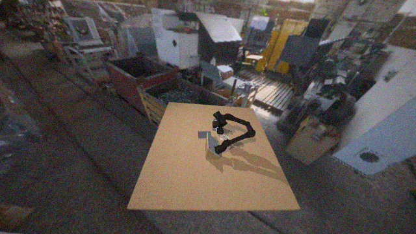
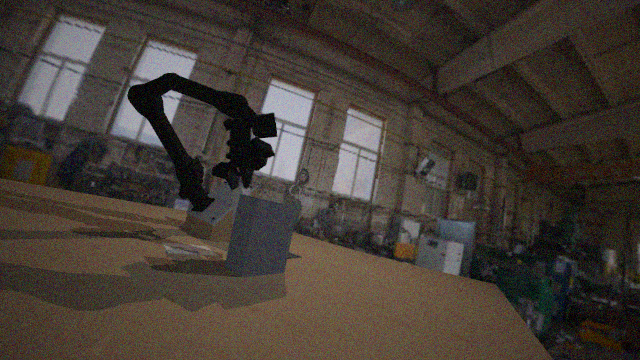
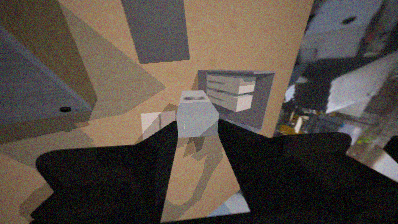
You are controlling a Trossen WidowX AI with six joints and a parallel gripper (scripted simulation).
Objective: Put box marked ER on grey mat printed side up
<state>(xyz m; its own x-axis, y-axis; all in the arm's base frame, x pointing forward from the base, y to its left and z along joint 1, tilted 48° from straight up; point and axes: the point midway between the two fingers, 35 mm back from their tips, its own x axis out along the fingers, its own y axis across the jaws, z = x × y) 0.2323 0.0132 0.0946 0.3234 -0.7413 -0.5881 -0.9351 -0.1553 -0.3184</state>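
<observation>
My gripper is shut on a pale box, held beside the bin's near edge in the wrist view; its printed side is not readable. The grey bin holds two white boxes standing side by side, the first box and the second box; no codes show on them. The grey mat lies flat, with nothing on it. In the top view the arm hides most of the bin.
A flat white card lies on the table near the bin, partly hidden by the gripper in the wrist view. An upright grey panel stands beside the arm's base and the mat.
</observation>
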